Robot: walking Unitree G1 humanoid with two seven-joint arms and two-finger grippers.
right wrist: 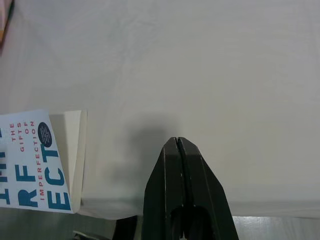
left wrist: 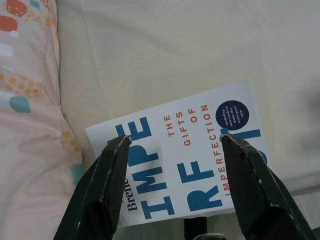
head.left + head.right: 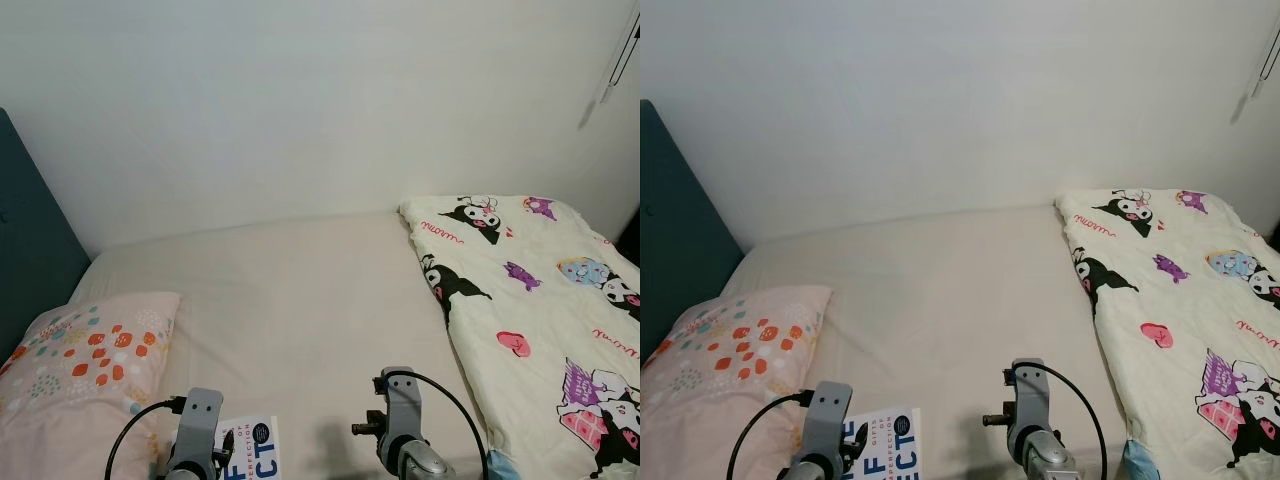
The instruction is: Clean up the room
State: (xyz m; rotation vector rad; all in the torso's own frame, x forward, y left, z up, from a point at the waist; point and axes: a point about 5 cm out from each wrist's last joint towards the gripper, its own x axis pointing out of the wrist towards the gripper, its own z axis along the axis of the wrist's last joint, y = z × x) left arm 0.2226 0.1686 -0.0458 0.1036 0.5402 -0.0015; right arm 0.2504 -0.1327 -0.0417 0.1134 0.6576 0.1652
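A white paperback book [image 2: 185,155] with blue and orange title letters lies flat on the beige bed sheet [image 3: 300,300] near the bed's front edge, just right of the pillow; its corner shows in the head view as the book [image 3: 255,445]. My left gripper [image 2: 172,142] hovers right above the book, open, with one finger over each side of the cover. My right gripper [image 1: 176,145] is shut with nothing in it, above bare sheet to the right of the book [image 1: 35,160].
A pink pillow [image 3: 75,375] with orange and teal spots lies at the left beside a dark teal headboard [image 3: 30,230]. A cream cartoon-print duvet [image 3: 540,300] covers the right side of the bed. A white wall rises behind.
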